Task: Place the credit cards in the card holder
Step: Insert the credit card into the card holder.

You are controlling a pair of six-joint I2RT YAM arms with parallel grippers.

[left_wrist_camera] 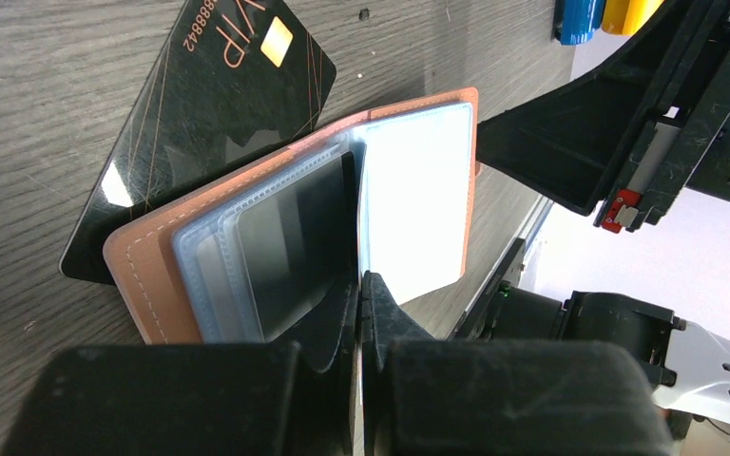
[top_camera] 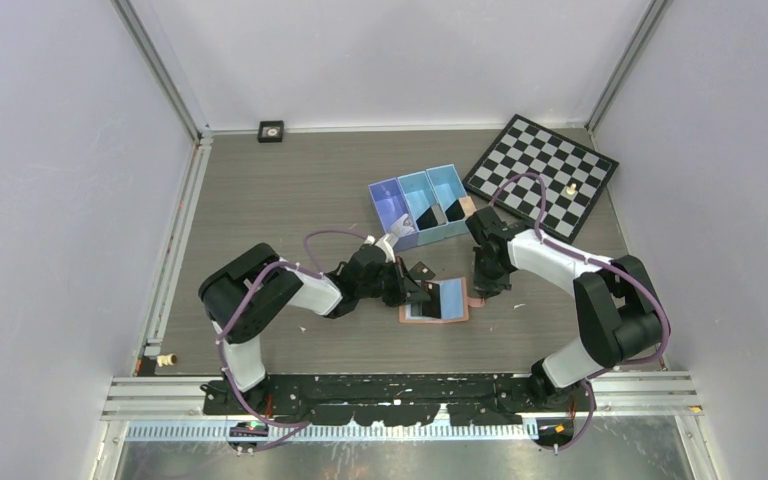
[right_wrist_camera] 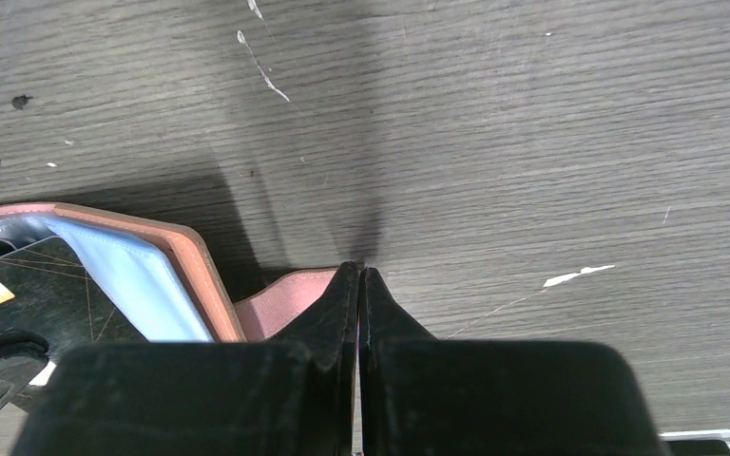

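Wallet (top_camera: 438,300) lies open on the table (top_camera: 290,190), between the two arms and in front of the blue bin (top_camera: 420,205). Left gripper (left_wrist_camera: 359,285): jaws pressed together, pinching the edge of a black card (left_wrist_camera: 290,237) that sits in a clear sleeve of the wallet. Second black card (left_wrist_camera: 209,104) lies flat on the table, partly under the wallet cover. Right gripper (right_wrist_camera: 359,275): jaws pressed together on the pink snap tab (right_wrist_camera: 280,299) at the wallet's edge.
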